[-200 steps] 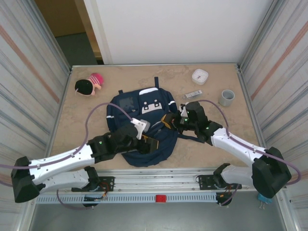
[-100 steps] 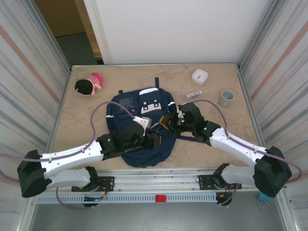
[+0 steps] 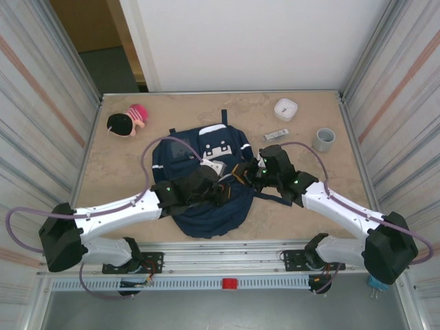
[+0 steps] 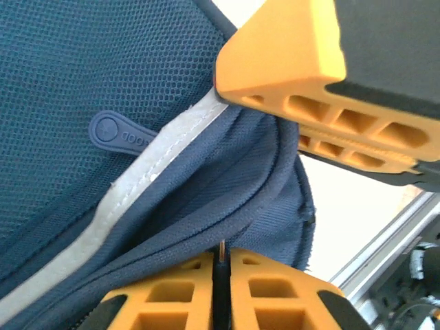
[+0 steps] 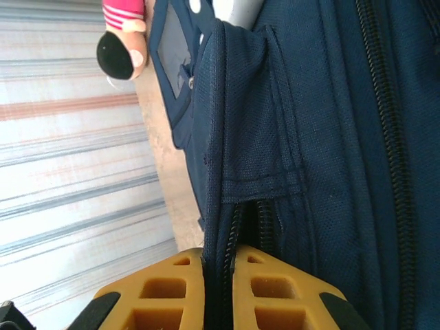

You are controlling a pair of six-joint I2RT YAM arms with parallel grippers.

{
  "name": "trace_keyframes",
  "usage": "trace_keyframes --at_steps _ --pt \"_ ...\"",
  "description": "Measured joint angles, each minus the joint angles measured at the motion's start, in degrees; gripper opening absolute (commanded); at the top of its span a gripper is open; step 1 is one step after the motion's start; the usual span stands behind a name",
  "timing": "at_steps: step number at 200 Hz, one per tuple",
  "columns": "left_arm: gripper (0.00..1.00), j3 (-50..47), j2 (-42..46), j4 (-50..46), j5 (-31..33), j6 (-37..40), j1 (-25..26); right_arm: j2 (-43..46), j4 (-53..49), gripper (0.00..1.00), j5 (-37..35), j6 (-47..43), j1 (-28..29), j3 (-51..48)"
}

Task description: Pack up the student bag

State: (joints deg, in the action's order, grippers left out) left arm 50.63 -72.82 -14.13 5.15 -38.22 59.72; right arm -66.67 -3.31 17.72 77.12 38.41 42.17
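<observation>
The student bag [image 3: 203, 206], navy with white patches, lies flat in the middle of the table. My left gripper [image 3: 220, 190] rests on its right half; in the left wrist view the left gripper [image 4: 221, 256] is shut on a thin metal tab at the zip seam, just under the bag's white stripe [image 4: 137, 185]. My right gripper [image 3: 237, 174] sits at the bag's right edge. Seen from the right wrist, the right gripper [image 5: 220, 254] is shut on a fold of navy fabric with zip teeth running between its pads. Its orange fingers [image 4: 289, 69] hang close above my left gripper.
A doll with a pink striped top lies at the back left. A white box [image 3: 285, 109], a small flat bar [image 3: 276, 134] and a grey cup [image 3: 323, 139] stand at the back right. Corrugated walls close in both sides.
My left arm has reached forward and to the right over the bag, and its gripper has closed at the zip seam. The right gripper has stayed shut in place.
</observation>
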Motion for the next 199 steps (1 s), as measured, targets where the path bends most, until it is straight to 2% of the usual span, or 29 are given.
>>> trace_keyframes --at_steps 26,50,109,124,144,182,199 --pt "0.01 0.17 1.16 -0.46 -0.5 -0.24 -0.17 0.61 -1.4 0.0 4.0 -1.2 -3.5 0.0" --pt "0.0 -0.31 3.65 -2.99 -2.21 -1.57 -2.14 1.01 -3.3 0.0 8.24 -2.62 -7.48 0.07" --pt "0.0 -10.45 19.3 -11.17 -0.37 -5.25 -4.04 0.13 -8.92 0.0 15.89 -8.41 -15.98 2.67" --pt "0.0 -12.81 23.74 -12.28 0.0 -5.14 -5.44 -0.39 -10.23 0.17 16.74 -10.4 -16.83 3.65" --pt "0.0 -15.78 29.64 -11.58 -1.03 -3.06 -8.02 -0.46 -12.07 0.32 16.83 -15.06 -17.07 5.57" --pt "0.0 -17.35 34.49 -11.34 -3.56 2.78 -10.84 4.55 -13.86 0.41 12.94 -29.64 -17.51 10.21" --pt "0.0 -17.35 34.58 -11.26 -5.09 5.35 -11.1 8.92 -13.53 0.5 11.89 -38.62 -16.44 10.45"
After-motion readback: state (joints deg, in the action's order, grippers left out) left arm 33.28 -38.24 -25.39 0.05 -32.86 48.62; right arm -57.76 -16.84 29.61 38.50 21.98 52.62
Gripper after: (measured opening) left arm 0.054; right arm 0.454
